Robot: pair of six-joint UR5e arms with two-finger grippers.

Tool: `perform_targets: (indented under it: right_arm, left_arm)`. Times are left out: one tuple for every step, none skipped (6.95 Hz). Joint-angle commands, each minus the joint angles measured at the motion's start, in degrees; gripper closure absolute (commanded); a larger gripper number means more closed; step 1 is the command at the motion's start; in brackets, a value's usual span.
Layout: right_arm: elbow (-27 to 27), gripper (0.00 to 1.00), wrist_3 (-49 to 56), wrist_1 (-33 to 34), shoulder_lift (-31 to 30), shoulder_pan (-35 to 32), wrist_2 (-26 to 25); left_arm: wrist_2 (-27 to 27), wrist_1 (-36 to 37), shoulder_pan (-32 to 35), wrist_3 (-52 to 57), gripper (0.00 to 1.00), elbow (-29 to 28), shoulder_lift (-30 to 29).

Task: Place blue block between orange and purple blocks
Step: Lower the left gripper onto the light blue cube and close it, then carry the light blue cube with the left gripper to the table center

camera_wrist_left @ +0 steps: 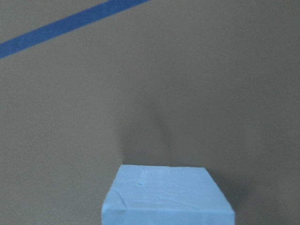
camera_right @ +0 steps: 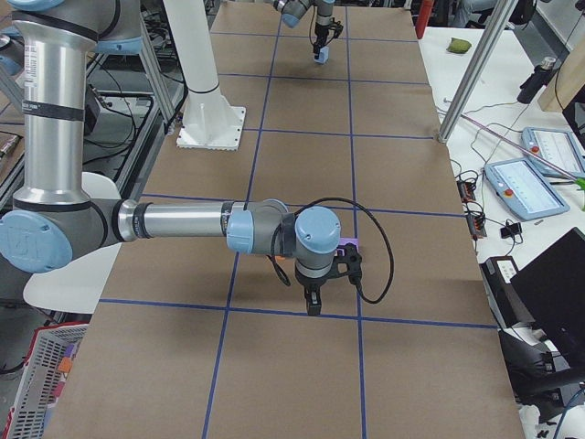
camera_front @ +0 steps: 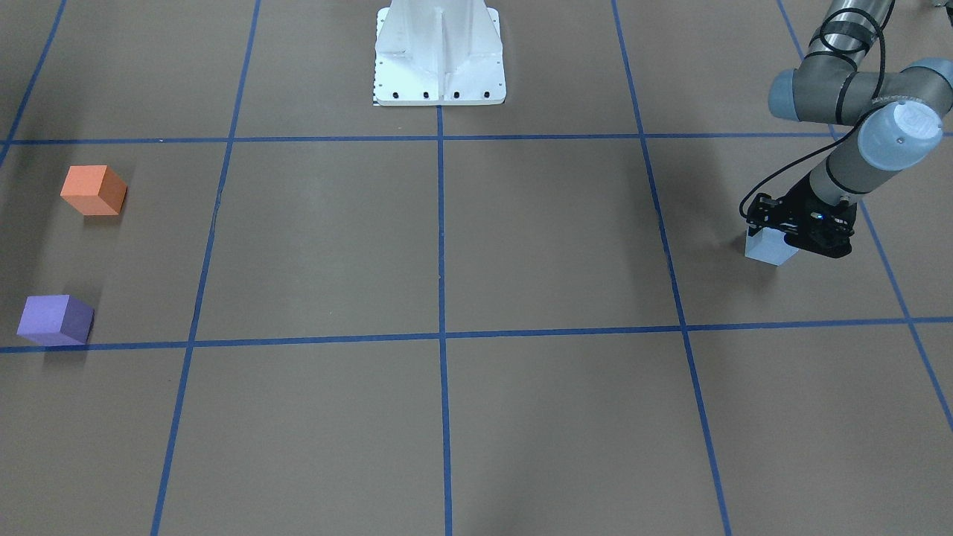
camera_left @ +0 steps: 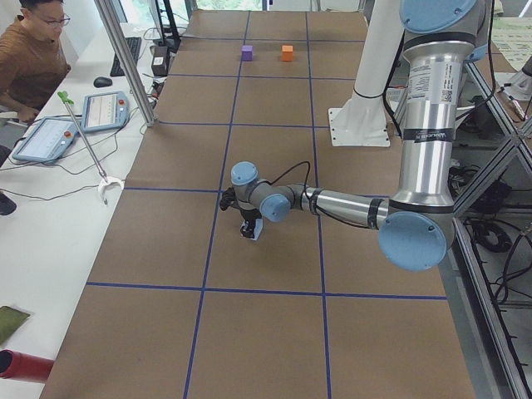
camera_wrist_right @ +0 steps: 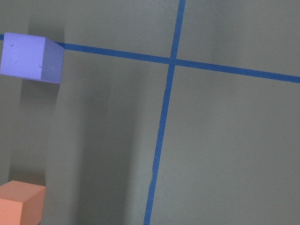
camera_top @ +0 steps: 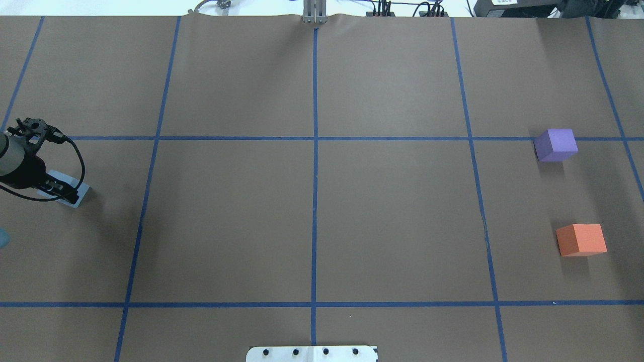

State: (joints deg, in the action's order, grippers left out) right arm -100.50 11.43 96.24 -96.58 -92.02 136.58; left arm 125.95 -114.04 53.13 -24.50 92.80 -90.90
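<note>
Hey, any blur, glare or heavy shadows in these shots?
Left wrist view: the blue block looks soft and is cropped at the bottom edge. Right wrist view: sharp, a broad soft shadow beside the purple block and orange block. Overhead view: the strip beyond the table is blown out white.

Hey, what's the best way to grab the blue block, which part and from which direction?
Pinch two opposite side faces of the blue block, coming straight down from above. It is a flat-faced block sitting level on the table, with no other block near it, so a parallel grip should close squarely.
</note>
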Motion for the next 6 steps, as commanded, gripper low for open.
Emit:
perform_targets:
  right_arm:
    - [-0.05,0.00,0.00,0.00,0.16,-0.09,0.09]
    - [-0.49,0.00,-0.09,-0.09,0.16,0.00,-0.26]
    - [-2.32,0.00,0.00,-0.09,0.25,0.00,-0.44]
    - [-2.68,0.00,-0.09,-0.09,0.42,0.00,-1.14]
    - [-2.95,0.00,-0.09,-0.09,0.51,0.00,-0.88]
    - [-2.78,0.00,-0.09,-0.09,0.34,0.00,-1.05]
  left_arm:
    - [1.92,4.39,2.40,-0.20,1.00,3.76,-0.23]
    - [2.46,15.57,4.77,-0.20,1.00,11.53,-1.20]
    - [2.29,27.69,4.96,-0.63,1.00,19.01,-4.60]
    - [2.46,34.69,4.79,-9.51,1.00,22.39,-10.46]
    - [2.55,35.19,1.48,-22.22,1.00,22.08,-17.57]
    - [1.25,35.28,-7.16,-34.44,1.00,21.11,-24.25]
